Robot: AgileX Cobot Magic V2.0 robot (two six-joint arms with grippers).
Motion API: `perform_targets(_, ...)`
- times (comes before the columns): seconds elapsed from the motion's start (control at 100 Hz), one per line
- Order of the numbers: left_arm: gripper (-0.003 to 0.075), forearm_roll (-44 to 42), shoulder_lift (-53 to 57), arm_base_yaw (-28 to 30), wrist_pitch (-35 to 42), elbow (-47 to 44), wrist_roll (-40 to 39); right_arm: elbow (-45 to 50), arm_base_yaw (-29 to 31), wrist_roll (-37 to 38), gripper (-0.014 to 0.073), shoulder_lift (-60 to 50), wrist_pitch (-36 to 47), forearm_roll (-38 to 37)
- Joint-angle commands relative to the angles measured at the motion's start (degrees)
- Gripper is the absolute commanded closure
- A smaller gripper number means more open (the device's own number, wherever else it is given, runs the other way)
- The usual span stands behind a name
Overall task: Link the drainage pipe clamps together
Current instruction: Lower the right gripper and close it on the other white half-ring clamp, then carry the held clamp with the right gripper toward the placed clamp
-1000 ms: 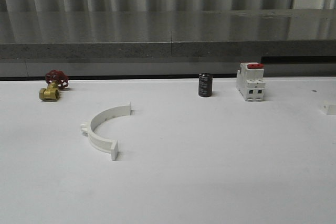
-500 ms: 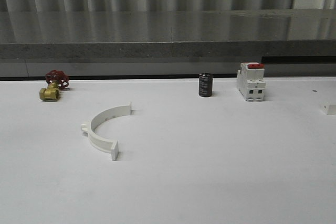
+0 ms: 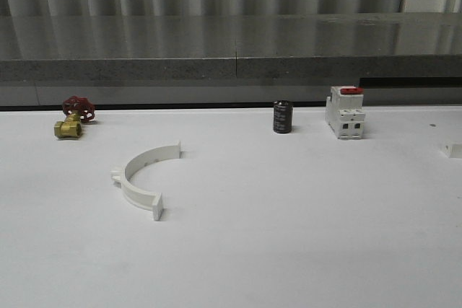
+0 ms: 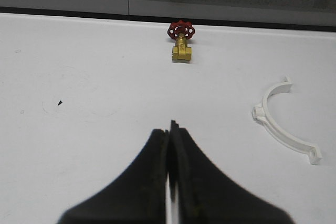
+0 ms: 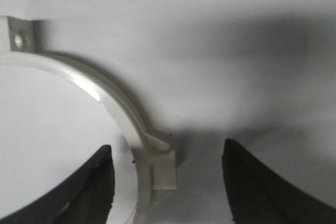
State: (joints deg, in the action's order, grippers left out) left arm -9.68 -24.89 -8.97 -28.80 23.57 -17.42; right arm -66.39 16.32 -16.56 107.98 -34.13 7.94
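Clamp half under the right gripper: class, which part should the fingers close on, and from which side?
Grip the curved band of the clamp half close to its small outer lug, coming straight down from above. It lies flat, so the thin wall stands upright. The open right gripper already straddles it, one finger inside the arc, one outside.

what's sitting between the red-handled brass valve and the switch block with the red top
In the front view, a small black cylinder stands between the valve and the switch block, close to the block.
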Motion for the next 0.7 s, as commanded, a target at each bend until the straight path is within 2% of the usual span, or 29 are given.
perform_targets(0.0, 0.0741, 0.0, -0.2, 0.0, 3.8, 1.5, 0.2, -1.7, 0.1, -0.6, 0.0169, -2.4, 1.2, 0.4)
perform_targets(0.17, 0.0741, 0.0, -0.2, 0.0, 3.8, 1.5, 0.2, -1.7, 0.1, -0.6, 0.0279, -2.3, 0.8, 0.8)
perform_targets(0.4, 0.0741, 0.0, -0.2, 0.0, 3.8, 1.5, 0.2, -1.7, 0.1, -0.6, 0.0383, -2.3, -0.1, 0.9)
perform_targets(0.59, 0.0741, 0.0, -0.2, 0.0, 3.8, 1.5, 0.2, -1.7, 0.1, -0.6, 0.055, -2.3, -0.7, 1.0)
perform_targets(0.69, 0.0741, 0.0, -0.2, 0.0, 3.8, 1.5, 0.2, -1.7, 0.1, -0.6, 0.0577, -2.3, -0.7, 1.0)
